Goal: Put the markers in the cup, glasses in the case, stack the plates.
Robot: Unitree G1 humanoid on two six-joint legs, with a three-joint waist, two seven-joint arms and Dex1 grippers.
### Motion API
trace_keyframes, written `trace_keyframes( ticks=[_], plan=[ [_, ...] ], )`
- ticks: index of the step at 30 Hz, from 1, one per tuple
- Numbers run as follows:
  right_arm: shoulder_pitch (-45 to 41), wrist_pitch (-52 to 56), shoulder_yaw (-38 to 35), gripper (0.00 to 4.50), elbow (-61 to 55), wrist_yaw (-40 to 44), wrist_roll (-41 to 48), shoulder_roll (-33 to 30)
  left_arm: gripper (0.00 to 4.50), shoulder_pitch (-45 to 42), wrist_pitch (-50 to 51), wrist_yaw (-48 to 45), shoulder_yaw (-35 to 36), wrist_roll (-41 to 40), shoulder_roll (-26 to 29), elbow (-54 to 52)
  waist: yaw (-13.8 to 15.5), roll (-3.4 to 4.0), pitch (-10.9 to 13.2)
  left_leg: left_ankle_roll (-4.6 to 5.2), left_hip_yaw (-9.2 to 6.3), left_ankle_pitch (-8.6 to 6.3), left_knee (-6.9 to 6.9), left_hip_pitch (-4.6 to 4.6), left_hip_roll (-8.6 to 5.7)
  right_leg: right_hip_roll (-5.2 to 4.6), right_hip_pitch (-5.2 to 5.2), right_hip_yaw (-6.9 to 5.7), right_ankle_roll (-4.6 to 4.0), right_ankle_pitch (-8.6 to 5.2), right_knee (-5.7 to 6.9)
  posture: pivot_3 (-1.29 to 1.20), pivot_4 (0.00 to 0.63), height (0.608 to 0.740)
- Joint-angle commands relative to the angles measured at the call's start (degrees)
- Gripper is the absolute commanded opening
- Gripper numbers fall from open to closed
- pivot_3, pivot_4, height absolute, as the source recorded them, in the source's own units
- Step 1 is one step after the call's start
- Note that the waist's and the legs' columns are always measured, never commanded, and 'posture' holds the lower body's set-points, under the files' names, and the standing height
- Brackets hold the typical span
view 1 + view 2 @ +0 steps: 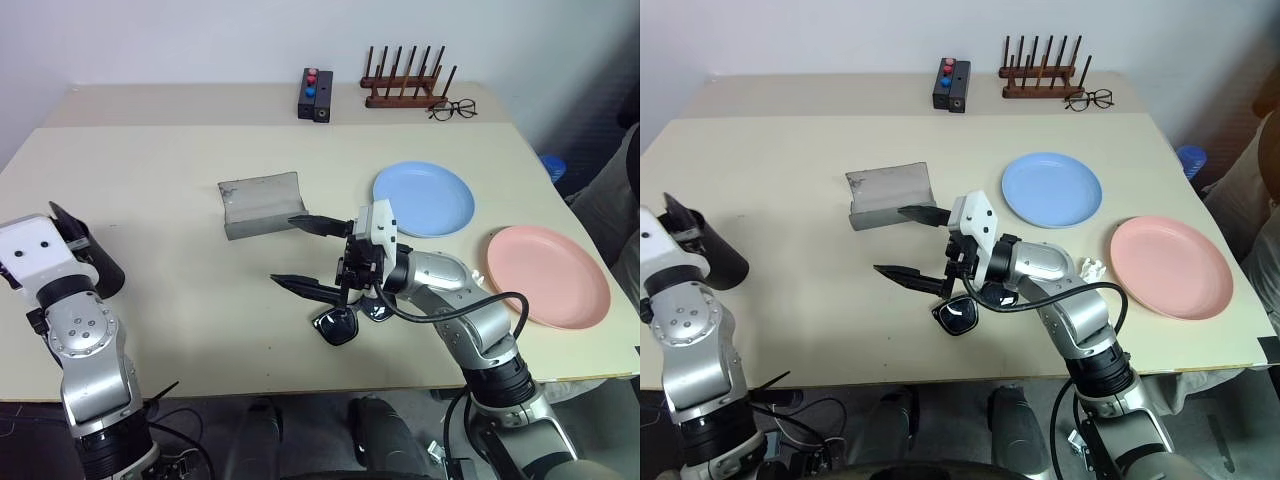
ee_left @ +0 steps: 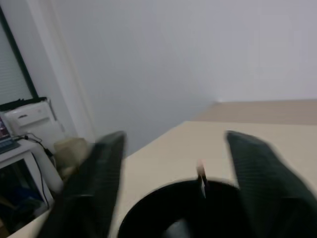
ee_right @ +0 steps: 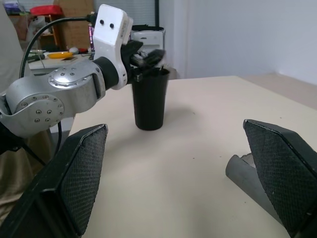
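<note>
Your matte black tapered cup (image 3: 149,99) stands upright near the table's (image 1: 180,330) left edge, with the left gripper (image 3: 148,57) poised over its rim, fingers spread and empty; a thin marker tip (image 2: 201,174) pokes up inside. Your right gripper (image 1: 310,255) hangs wide open, holding nothing, between the soft grey felt case (image 1: 260,203), lid up, and the glossy thick-framed sunglasses (image 1: 345,322) beneath the wrist. The smooth round blue plate (image 1: 424,198) and pink plate (image 1: 548,276) lie side by side, unstacked, the pink one close to the right edge, with bare tabletop between cup and case.

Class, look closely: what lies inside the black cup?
One thin marker tip pokes up inside the cup; a pale grey-white object shows deeper between its dark walls.
</note>
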Motion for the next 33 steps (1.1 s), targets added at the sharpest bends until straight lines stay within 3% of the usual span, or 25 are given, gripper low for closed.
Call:
trace_keyframes(
  ticks=[1,7,12,13,19,23,27,33],
  plan=[
    [-0.5,-0.3,-1.0,4.50,-2.0,0.0,1.1,0.2,4.18,0.1,-0.8,0.5,0.1,0.3,0.3,-1.6,0.0,0.00,0.0,0.00,0.00,0.00,0.00,0.00,0.00,0.00,0.00,0.00,0.00,0.00,0.00,0.00,0.150,0.740],
    [-0.6,-0.6,-1.2,4.50,-1.7,0.0,0.7,-0.3,4.18,-2.0,-0.1,-0.7,-0.3,-0.8,1.5,-2.6,0.1,0.00,0.0,0.00,0.00,0.00,0.00,0.00,0.00,0.00,0.00,0.00,0.00,0.00,0.00,0.00,0.150,0.740],
    [-0.8,-1.2,-1.4,4.50,-1.0,0.1,0.0,-0.8,4.18,-8.1,3.5,-13.6,-6.4,-9.3,6.3,-3.3,0.6,-0.01,0.0,-0.01,0.00,0.00,0.03,-0.01,0.00,0.00,0.01,-0.01,-0.01,-0.01,0.00,0.00,0.150,0.740],
    [-0.9,-1.2,-1.4,4.50,-0.9,0.1,-0.1,-0.8,4.35,-9.4,7.2,-17.4,-7.9,-12.2,7.9,-2.9,0.5,-0.01,0.0,0.00,0.00,0.00,0.03,-0.01,-0.01,-0.01,0.02,0.00,-0.01,-0.01,-0.01,0.00,0.150,0.740],
    [-1.5,-1.5,-1.4,4.50,0.0,-0.2,-0.7,-0.5,4.35,-16.7,31.8,-33.9,-13.6,-23.4,20.4,3.0,-0.5,0.02,0.0,0.01,-0.01,0.00,-0.06,-0.01,0.02,0.05,-0.09,0.00,0.14,0.06,0.05,0.00,0.150,0.740],
    [-1.5,-1.9,-1.1,4.50,0.5,-0.3,-1.3,0.0,4.35,-23.4,36.7,-44.0,-20.6,-25.0,28.3,12.5,-0.3,0.06,0.0,0.01,-0.01,0.00,-0.15,-0.03,0.03,0.06,-0.21,0.01,0.14,0.05,0.10,0.00,0.150,0.740],
    [-1.4,-2.2,-1.1,4.50,0.6,-0.5,-1.6,0.4,4.35,-30.8,37.2,-54.6,-27.4,-26.0,31.9,21.6,-0.2,0.05,0.0,0.01,-0.01,0.00,-0.14,-0.13,0.03,0.06,-0.26,0.00,0.12,0.03,0.05,0.00,0.150,0.740],
    [-0.3,-2.1,-1.2,4.50,-0.6,-1.7,-2.1,0.4,4.35,-37.5,28.4,-70.6,-40.4,-20.3,36.3,33.9,-0.3,0.08,0.1,0.01,-0.01,0.00,-0.23,-0.24,0.03,0.06,-0.45,0.00,0.17,0.05,0.10,0.00,0.150,0.740]
  ],
)
